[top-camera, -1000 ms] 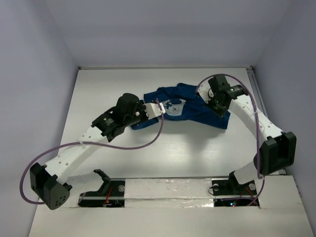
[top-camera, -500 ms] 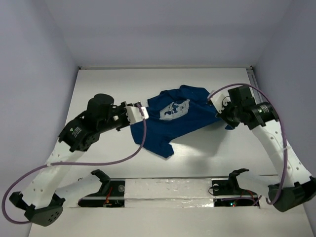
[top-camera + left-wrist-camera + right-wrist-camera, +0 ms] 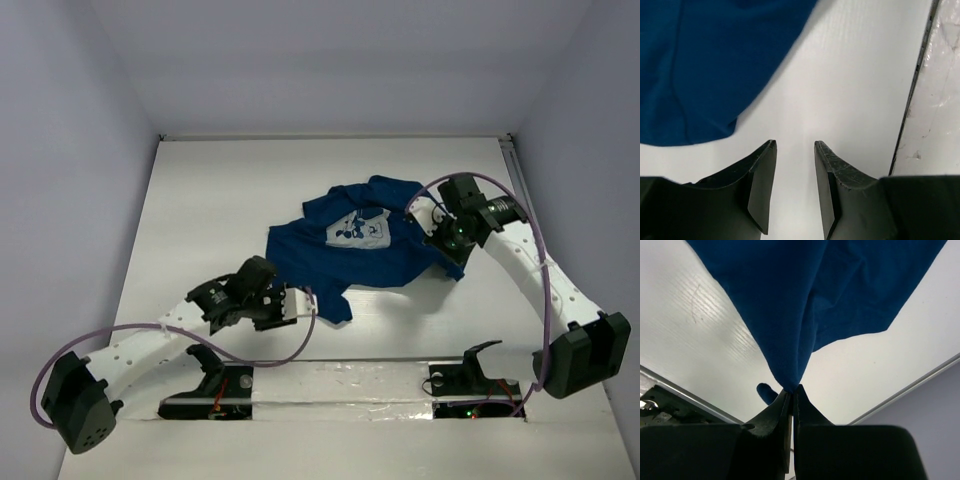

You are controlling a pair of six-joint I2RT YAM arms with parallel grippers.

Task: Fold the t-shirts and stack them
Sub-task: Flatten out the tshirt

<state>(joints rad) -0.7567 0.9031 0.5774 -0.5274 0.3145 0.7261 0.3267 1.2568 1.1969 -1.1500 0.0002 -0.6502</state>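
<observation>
The dark blue t-shirt (image 3: 340, 255) lies rumpled on the middle of the white table, its white chest print (image 3: 360, 230) facing up. My right gripper (image 3: 432, 228) is shut on the shirt's right edge; in the right wrist view the cloth (image 3: 805, 300) hangs taut from my closed fingertips (image 3: 792, 389). My left gripper (image 3: 300, 305) is open and empty, low over the table just left of the shirt's near corner (image 3: 335, 308). In the left wrist view the shirt (image 3: 705, 65) lies ahead and to the left of my gripper (image 3: 794, 144), not touching it.
The table's near edge carries a crinkled pale strip (image 3: 340, 385) with both arm bases; it also shows in the left wrist view (image 3: 940, 100). A metal rail (image 3: 515, 165) runs along the table's right side. Grey walls close in the left, back and right.
My left gripper has let go of the shirt and moved toward the near edge. The shirt has dropped and spread lower. My right gripper has shifted slightly toward the near edge, still holding.
</observation>
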